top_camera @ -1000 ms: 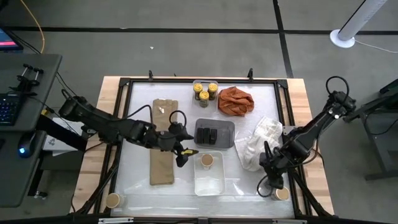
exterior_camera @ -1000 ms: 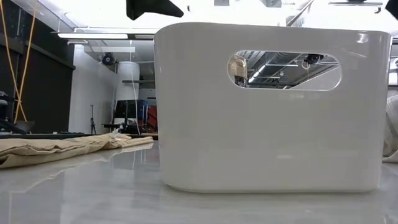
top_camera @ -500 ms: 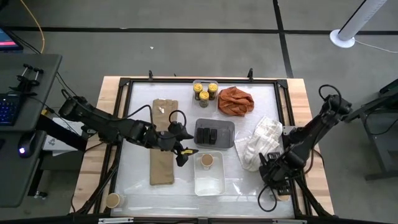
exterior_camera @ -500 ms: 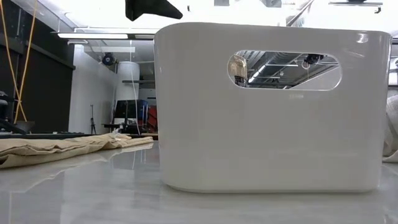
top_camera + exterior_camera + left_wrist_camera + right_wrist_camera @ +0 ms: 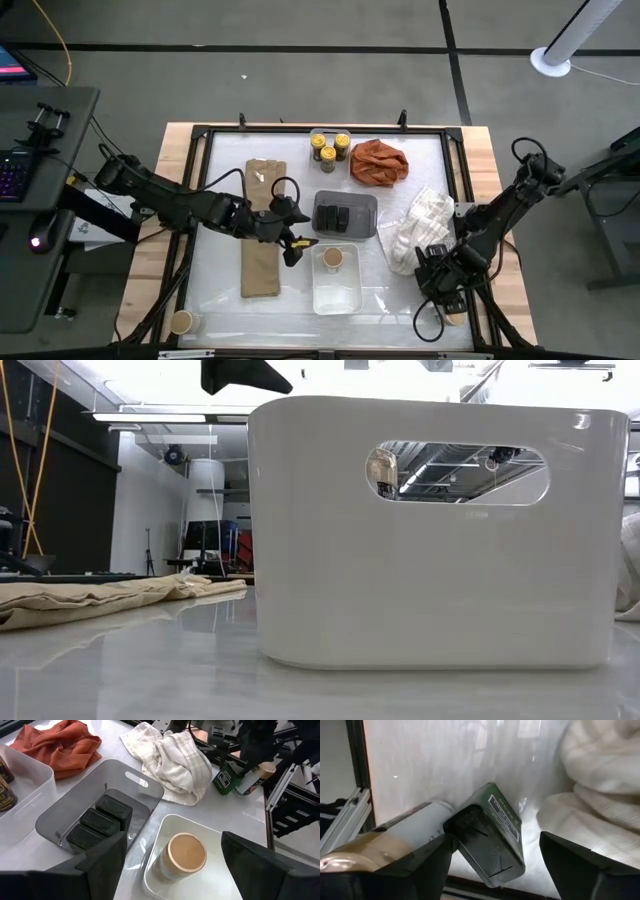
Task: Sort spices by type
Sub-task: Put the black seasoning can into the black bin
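My right gripper (image 5: 492, 865) hangs, fingers spread, over a green tin (image 5: 380, 845) at the table's (image 5: 225, 290) front right corner; a careless close could shove it off the edge.

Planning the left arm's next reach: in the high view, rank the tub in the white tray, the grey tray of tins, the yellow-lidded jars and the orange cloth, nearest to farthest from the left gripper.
From the left gripper:
1. Tan-topped tub in the white tray, just beside it.
2. Grey tray of tins, slightly farther back.
3. Yellow-lidded jars, at the far edge.
4. Orange cloth, far edge, more toward the right arm.
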`<state>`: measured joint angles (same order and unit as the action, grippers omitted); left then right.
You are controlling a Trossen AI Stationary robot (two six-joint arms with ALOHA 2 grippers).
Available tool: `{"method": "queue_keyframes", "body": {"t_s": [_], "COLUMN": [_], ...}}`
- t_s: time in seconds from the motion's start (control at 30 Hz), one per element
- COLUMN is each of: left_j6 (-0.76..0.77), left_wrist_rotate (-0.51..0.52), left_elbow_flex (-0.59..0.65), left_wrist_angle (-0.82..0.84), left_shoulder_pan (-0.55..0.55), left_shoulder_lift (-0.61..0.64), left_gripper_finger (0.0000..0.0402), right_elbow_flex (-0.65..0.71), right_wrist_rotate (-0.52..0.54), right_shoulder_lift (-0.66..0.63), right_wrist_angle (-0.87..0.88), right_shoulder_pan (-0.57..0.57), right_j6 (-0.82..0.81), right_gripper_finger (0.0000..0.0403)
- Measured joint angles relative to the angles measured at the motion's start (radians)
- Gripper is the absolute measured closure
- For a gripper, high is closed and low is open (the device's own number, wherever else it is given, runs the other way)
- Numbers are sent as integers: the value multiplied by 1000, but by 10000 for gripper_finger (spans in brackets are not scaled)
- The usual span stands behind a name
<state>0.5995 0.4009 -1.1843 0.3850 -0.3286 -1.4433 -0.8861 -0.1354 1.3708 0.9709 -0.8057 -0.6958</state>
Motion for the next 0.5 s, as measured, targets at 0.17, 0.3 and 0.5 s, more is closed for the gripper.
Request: {"method": "queue_keyframes", "body": {"t_s": [0.17, 0.3, 0.5], "left_j6": [-1, -1, -1], "left_wrist_rotate": [3, 4, 7], "left_elbow_flex": [0, 0, 0], "left_wrist_angle": [23, 24, 31], "left_shoulder_pan": [0, 0, 0], "left_shoulder_lift": [0, 0, 0], "left_gripper_finger": [92, 92, 92], "right_elbow_flex": [0, 1, -33], "right_wrist_rotate": [63, 77, 88], "right_shoulder_lift": [0, 0, 4], "right_wrist_angle": [-5, -22, 4], "right_shoulder_pan": [0, 1, -8], "right_j6": [-7, -11, 90], "right_gripper_finger": [110, 110, 110]}}
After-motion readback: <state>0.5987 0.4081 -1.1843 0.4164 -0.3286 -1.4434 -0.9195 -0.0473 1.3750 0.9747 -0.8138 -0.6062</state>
